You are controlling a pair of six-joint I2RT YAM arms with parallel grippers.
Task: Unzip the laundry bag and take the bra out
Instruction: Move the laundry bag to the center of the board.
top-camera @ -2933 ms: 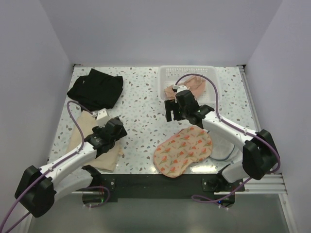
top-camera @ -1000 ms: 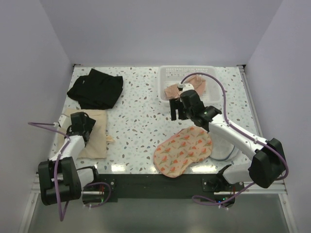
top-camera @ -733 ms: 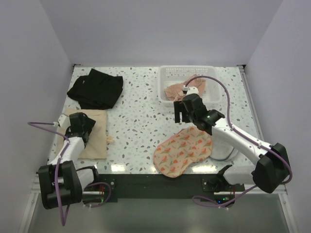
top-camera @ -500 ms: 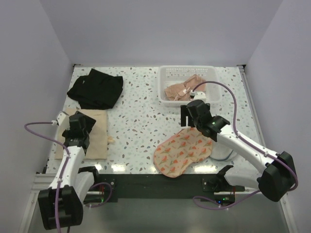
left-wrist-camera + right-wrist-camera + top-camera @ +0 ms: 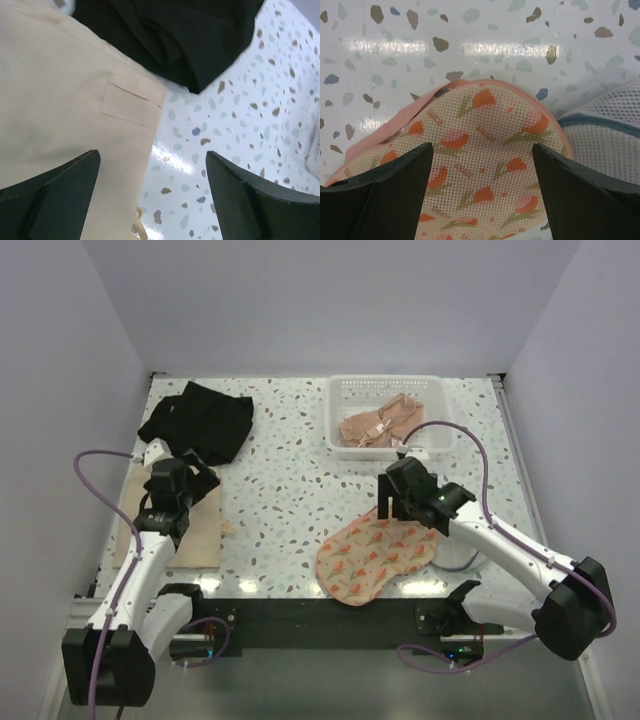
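The floral mesh laundry bag (image 5: 375, 550) lies flat near the table's front edge; its zipper state does not show. In the right wrist view the bag (image 5: 485, 195) fills the space below the fingers. My right gripper (image 5: 389, 505) (image 5: 482, 150) is open and empty, just above the bag's far end. A beige bra (image 5: 378, 425) lies in the white basket (image 5: 433, 390) at the back. My left gripper (image 5: 200, 475) (image 5: 151, 160) is open and empty, over the edge of a beige cloth (image 5: 60, 100).
A black garment (image 5: 195, 425) (image 5: 185, 35) lies at the back left, just beyond the left gripper. The beige cloth (image 5: 180, 525) lies at the left front. A white mesh bag (image 5: 460, 552) (image 5: 605, 130) lies right of the floral bag, touching it.
My right gripper has moved from the basket back toward me and now hangs over the floral bag. My left gripper has swung farther from me, toward the black garment. Both stayed empty.
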